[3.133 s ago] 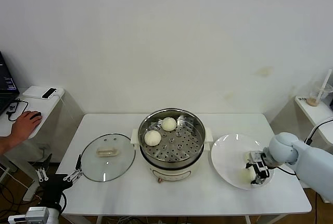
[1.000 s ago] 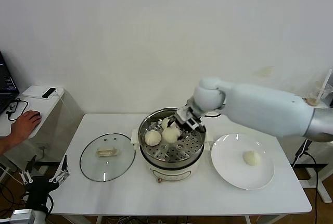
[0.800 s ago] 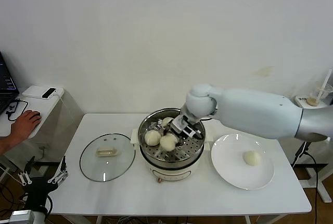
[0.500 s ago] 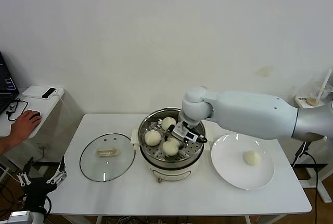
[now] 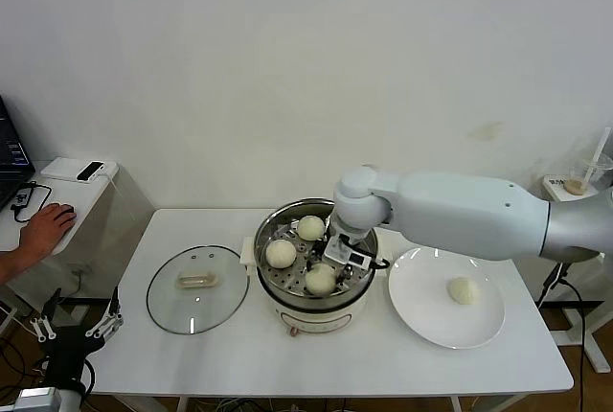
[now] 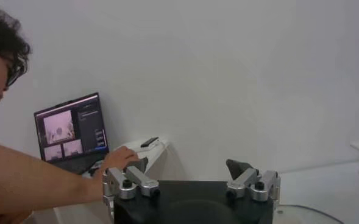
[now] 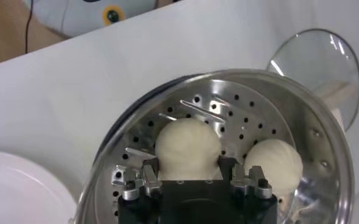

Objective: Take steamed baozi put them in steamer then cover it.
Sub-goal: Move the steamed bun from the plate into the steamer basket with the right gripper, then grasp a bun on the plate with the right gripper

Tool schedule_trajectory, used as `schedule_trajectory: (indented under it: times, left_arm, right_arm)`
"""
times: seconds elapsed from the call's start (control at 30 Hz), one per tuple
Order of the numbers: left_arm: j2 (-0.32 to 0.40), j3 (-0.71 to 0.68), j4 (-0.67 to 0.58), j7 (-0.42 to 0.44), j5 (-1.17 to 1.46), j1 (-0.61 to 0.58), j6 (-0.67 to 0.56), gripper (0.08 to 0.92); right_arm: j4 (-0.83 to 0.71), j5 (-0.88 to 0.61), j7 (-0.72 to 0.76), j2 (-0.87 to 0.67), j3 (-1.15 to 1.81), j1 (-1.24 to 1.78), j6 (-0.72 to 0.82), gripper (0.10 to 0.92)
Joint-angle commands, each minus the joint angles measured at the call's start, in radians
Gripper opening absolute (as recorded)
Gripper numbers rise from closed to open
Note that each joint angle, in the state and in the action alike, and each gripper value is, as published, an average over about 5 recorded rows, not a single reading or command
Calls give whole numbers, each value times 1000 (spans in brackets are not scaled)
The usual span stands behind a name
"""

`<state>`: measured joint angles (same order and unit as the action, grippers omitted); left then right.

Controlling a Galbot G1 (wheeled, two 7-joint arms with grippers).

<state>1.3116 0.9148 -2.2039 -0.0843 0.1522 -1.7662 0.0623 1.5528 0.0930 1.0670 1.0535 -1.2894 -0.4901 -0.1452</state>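
Baozi (image 7: 187, 148) sits between our right gripper's (image 7: 189, 173) fingers, set down on the steamer (image 5: 360, 273) tray as they open; left gripper (image 6: 190, 173) parked open.

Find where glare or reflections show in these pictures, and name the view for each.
Head view: bright streaks on the cover and shine on the steamer rim. Right wrist view: highlights across the steamer's perforated tray around the right tool. Left wrist view: glowing laptop screen.
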Motion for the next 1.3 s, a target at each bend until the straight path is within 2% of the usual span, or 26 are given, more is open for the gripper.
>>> schedule_trajectory:
  times: [0.03, 0.1, 0.27, 0.5, 0.77, 0.97, 1.3]
  left_arm:
    - [-2, -2, 2, 1, -1, 1, 0, 823]
    - [-7, -2, 2, 1, 0, 2, 0, 823]
    - [-25, 4, 7, 2, 6, 8, 0, 823]
    - [-43, -17, 13, 4, 7, 21, 3, 823]
    - [-76, -41, 20, 9, 9, 36, 1, 823]
    - [-98, -61, 43, 6, 19, 58, 0, 823]
    - [-89, -93, 66, 0, 25, 76, -25, 823]
  right_arm:
    - [-2, 10, 1, -2, 14, -7, -13, 754]
    - [-6, -4, -1, -11, 26, -12, -5, 797]
    - [-19, -43, 1, -59, 78, -33, 43, 822]
    - [-44, -125, 16, -160, 153, -70, 312, 823]
    - [47, -210, 9, -392, 168, -68, 522, 823]
    - [81, -142, 0, -572, 184, 16, 536, 823]
    - [84, -18, -19, -719, 438, 379, 518, 823]
